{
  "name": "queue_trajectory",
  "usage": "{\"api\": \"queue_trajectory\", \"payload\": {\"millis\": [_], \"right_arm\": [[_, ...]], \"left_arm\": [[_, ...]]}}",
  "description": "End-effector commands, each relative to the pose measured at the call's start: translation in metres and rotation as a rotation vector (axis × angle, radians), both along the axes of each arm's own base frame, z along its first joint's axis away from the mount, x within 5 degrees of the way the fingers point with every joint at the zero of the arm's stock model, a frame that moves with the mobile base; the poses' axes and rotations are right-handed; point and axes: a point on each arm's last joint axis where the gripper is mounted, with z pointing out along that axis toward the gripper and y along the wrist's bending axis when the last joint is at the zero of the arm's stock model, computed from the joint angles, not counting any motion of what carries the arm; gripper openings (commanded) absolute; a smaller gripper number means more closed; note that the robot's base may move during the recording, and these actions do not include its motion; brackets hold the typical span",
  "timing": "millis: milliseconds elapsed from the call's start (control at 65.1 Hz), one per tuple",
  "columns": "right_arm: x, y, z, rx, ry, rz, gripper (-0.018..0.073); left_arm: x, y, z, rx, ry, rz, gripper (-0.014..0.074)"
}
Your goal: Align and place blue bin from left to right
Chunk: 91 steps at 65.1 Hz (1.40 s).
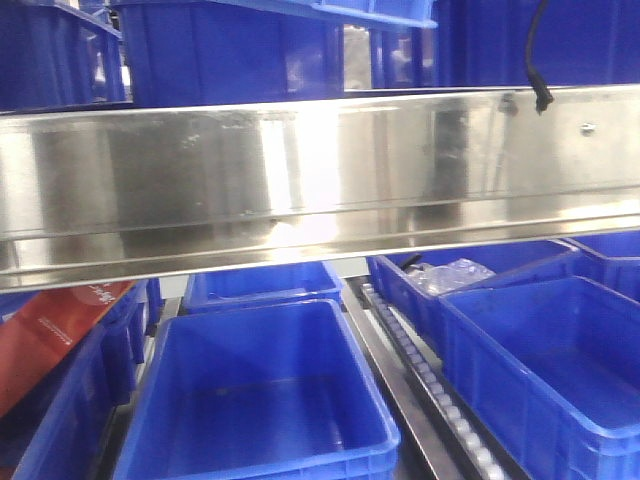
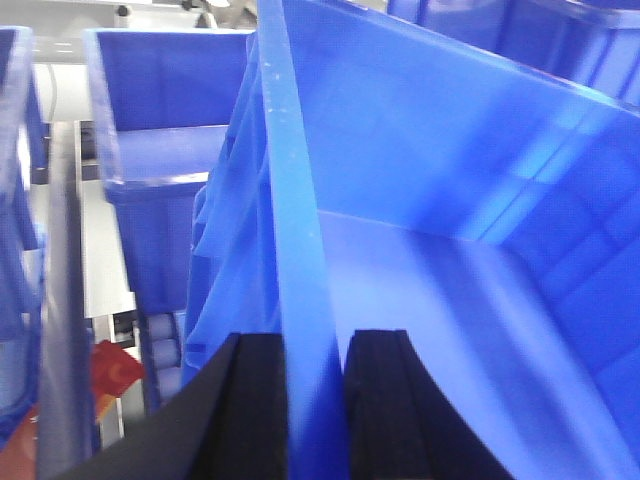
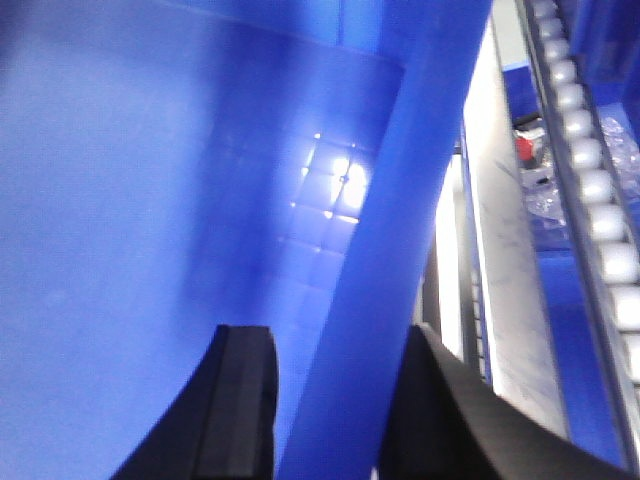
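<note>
Front view: blue bin (image 1: 260, 400) sits at 6 o'clock under steel shelf beam (image 1: 320, 170), roller track (image 1: 430, 385) at its 3 o'clock.
Left wrist: left tool (image 2: 313, 345) at 6 o'clock, clamped on bin rim.
Right wrist: right tool (image 3: 335, 345) straddles rim, can't tell if gripping.

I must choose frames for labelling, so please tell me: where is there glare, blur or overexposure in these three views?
Front-facing view: strong white glare on the steel shelf rail, picture soft overall. Left wrist view: the rim of the blue bin fairly sharp, background at top left washed out. Right wrist view: heavy blur, fingers smeared, bright reflection patch on the bin floor.
</note>
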Motion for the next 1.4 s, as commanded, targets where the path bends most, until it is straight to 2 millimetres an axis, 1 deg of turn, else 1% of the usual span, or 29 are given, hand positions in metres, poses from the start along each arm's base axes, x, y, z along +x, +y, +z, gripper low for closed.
{"api": "queue_trajectory", "payload": {"millis": [0,1383], "right_arm": [[-0.0030,0.0023,0.0160,0.093,-0.076,-0.002,-0.0153],[-0.0031,0.0024,0.0161,0.094,-0.076,-0.002,-0.0153]], "left_arm": [[-0.0173,-0.0078,0.0301,-0.089,-0.154,-0.048,-0.0111],[-0.0173,-0.0078,0.0301,-0.089,-0.154,-0.048,-0.0111]]}}
